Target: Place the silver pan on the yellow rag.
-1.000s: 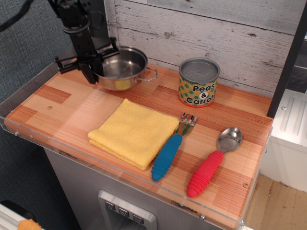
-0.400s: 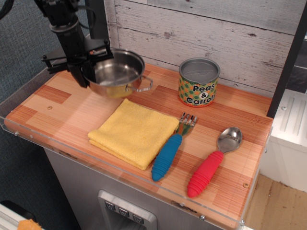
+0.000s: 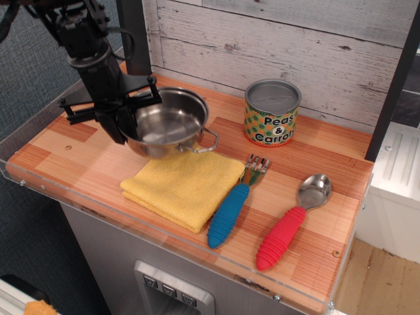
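The silver pan [image 3: 169, 123] is a small shiny steel pot with wire loop handles. It hangs tilted in the air above the far left edge of the yellow rag [image 3: 184, 182], a folded square cloth on the wooden counter. My gripper [image 3: 123, 126] is shut on the pan's left rim and holds it off the counter. The right loop handle points toward the fork.
A "Peas & Carrots" can [image 3: 272, 113] stands at the back right. A blue-handled fork [image 3: 233, 207] lies against the rag's right edge, a red-handled spoon [image 3: 289, 226] further right. A clear plastic rim [image 3: 39, 184] borders the wooden counter [image 3: 59, 141]. A plank wall stands behind.
The pan has been lifted off the back left of the counter and carried forward and right, now over the rag's far edge. The gripper stays shut on its rim.
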